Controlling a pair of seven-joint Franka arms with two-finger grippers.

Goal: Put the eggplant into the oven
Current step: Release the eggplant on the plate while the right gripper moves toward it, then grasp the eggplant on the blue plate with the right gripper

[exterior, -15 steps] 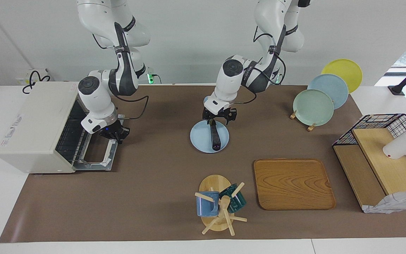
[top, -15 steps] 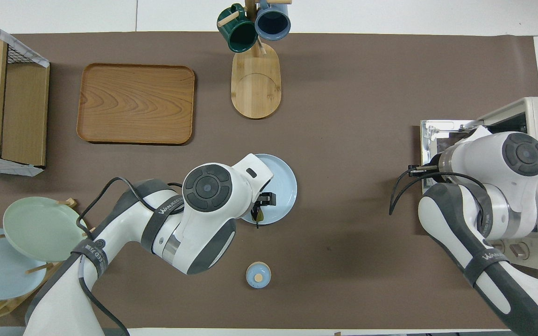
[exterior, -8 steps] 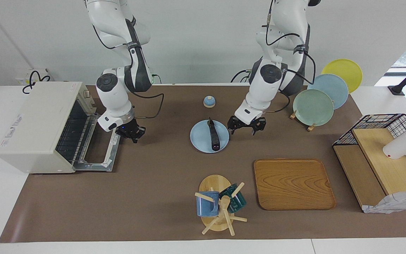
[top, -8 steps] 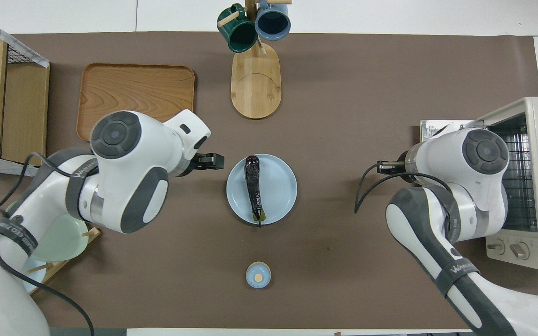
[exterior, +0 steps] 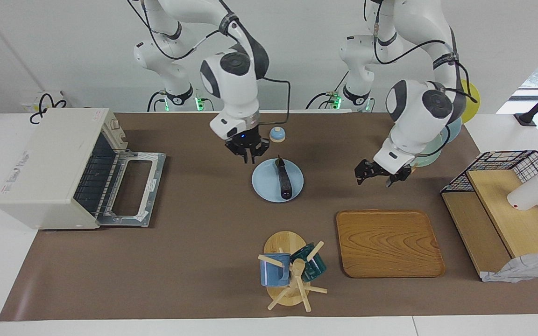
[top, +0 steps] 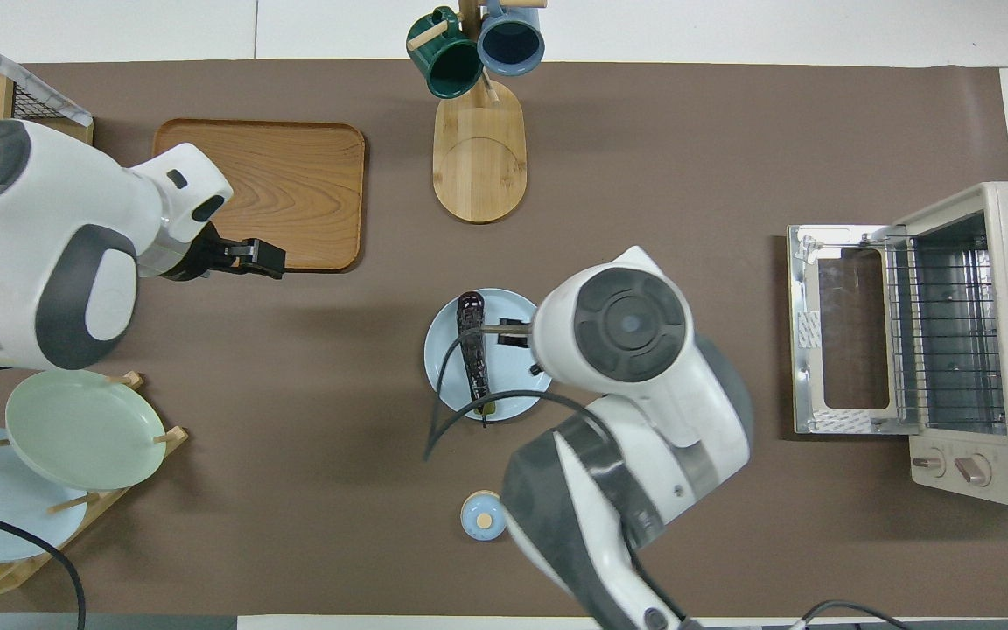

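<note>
**Visitor:** Over which spot does the nearer arm hang?

**Demonstrator:** Over the rim of the round pale-blue plate (exterior: pixel 269 186), at its edge toward the oven. That is the right gripper (exterior: pixel 247 157), fingers pointing down; whether they are parted or closed I cannot tell, but they hold nothing. On the plate lies the slim, glossy, purple-black eggplant (exterior: pixel 283 179), just beside the gripper and toward the left arm's end.

**Visitor:** How does its length run?

**Demonstrator:** From the robots outward: small green stem end nearer them, dark rounded tip farther. I judge a grip across the narrow middle would suit, the smooth skin being likely to slip.

**Visitor:** And the other arm?

**Demonstrator:** The left gripper (exterior: pixel 375 173) is moving away with its fingers spread wide and empty, raised near the rectangular wooden tray (exterior: pixel 389 242), well apart from the plate.

**Visitor:** The destination?

**Demonstrator:** The boxy cream-white toaster oven (exterior: pixel 45 163) at the right arm's end, its glass-windowed door (exterior: pixel 133 189) dropped flat and the wire rack showing. The eggplant has not yet been lifted.
</note>
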